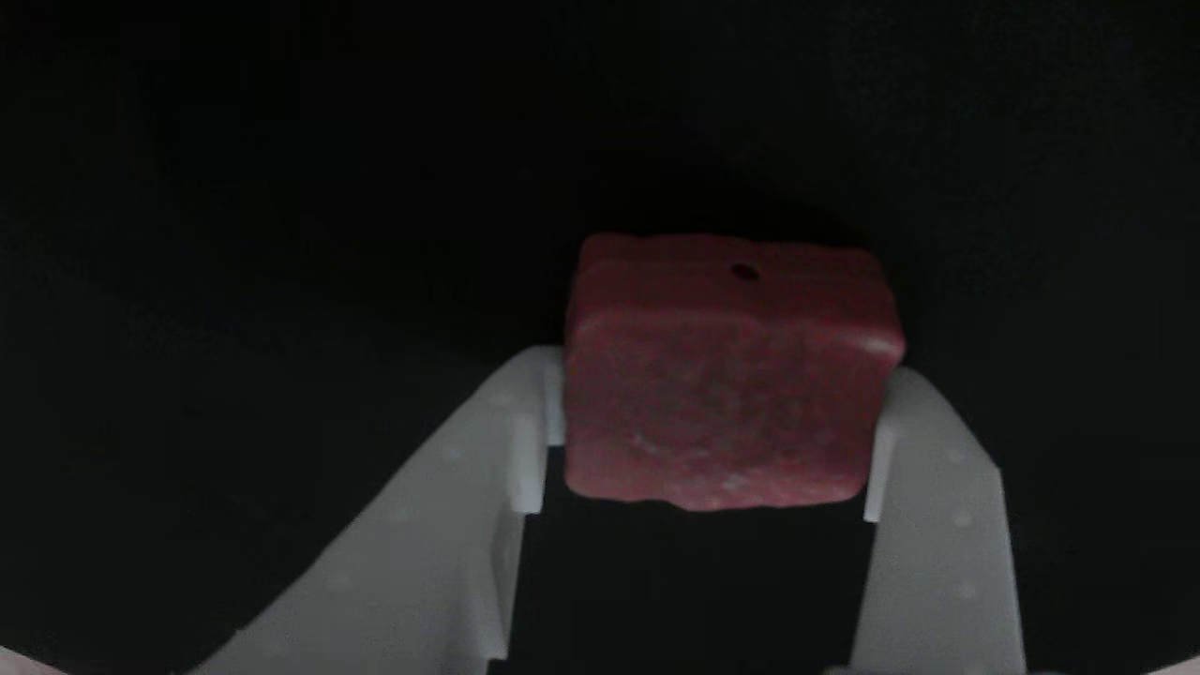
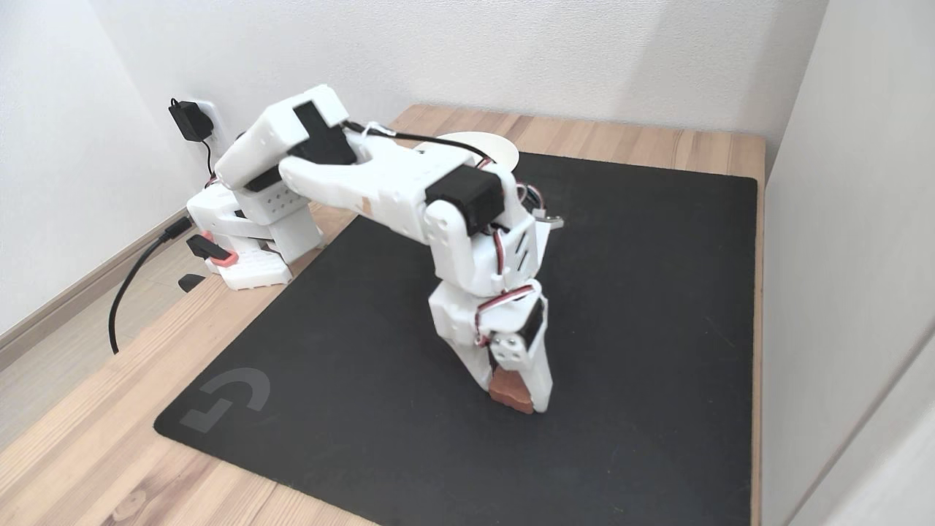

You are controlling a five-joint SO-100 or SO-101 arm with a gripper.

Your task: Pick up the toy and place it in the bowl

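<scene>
I have the toy (image 1: 727, 375) squeezed between my gripper (image 1: 717, 441), with one white finger (image 1: 525, 441) pressed on each side of it, so the grab part looks done. In the fixed view the gripper (image 2: 520, 391) points straight down, and the toy (image 2: 510, 394) sits at the black mat (image 2: 657, 292) or just above it; I cannot tell if it is off the mat yet. What is left, I think, is to lift it, carry it over and let go in the bowl (image 2: 497, 150). The bowl is a pale round rim at the far edge of the mat, partly hidden behind my arm, well apart from the toy. The mat between them looks bare, so I have lots of room. The wall on the right of the fixed view stands near the table edge, so I would keep away from that side.
</scene>
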